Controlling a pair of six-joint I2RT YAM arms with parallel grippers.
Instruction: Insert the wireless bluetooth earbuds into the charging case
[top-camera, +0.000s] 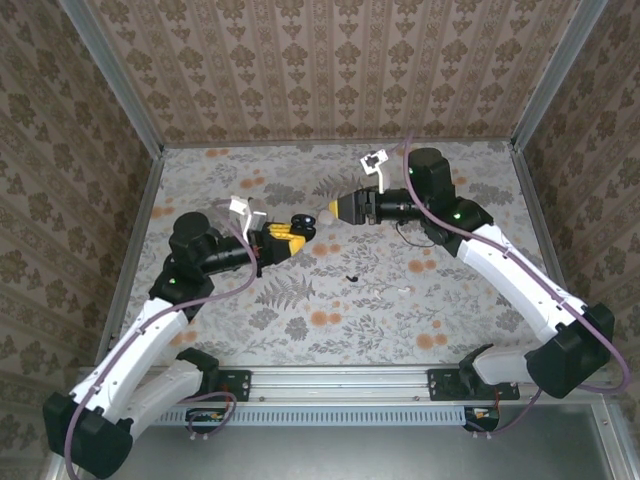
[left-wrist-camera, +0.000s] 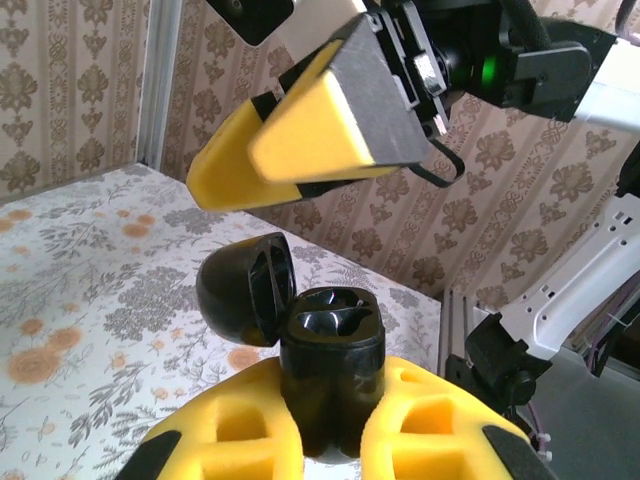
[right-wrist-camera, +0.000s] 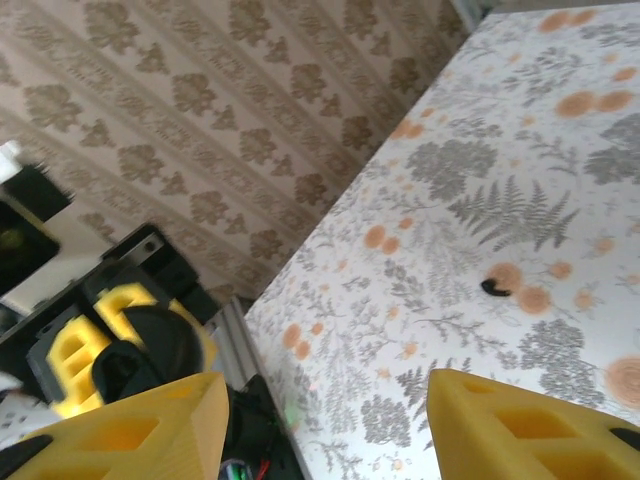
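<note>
Across the floral-patterned counter (top-camera: 460, 200), walled in with brown damask paper, I am watching both white-and-black arms reaching toward the middle and meeting above the surface.

My left hand (top-camera: 290, 235), with its yellow padded fingers, is pressing together on the small round black plastic charging case (left-wrist-camera: 330, 350) and holding it upright, off the counter. The case's domed black lid (left-wrist-camera: 240, 290) is hanging open to one side, so the wells are facing up. They are reading as dark hollows in the left wrist view, and I cannot tell whether an earbud is sitting in either of them.

My right hand (top-camera: 335, 209) is hovering just above and beyond the open case, with its yellow fingers spread apart. I am seeing nothing between them in the right wrist view.

Down on the counter, well apart from both hands, a tiny black earbud (top-camera: 350, 277) is lying loose. Further toward the right arm, a tiny white earbud (top-camera: 405, 290) is lying loose as well, though it is too small for me to make out clearly.

I am judging the task as partly along at best. The case is open, gripped and presented. At least these loose pieces are waiting to be picked up and seated, and the lid is not yet closed.
</note>
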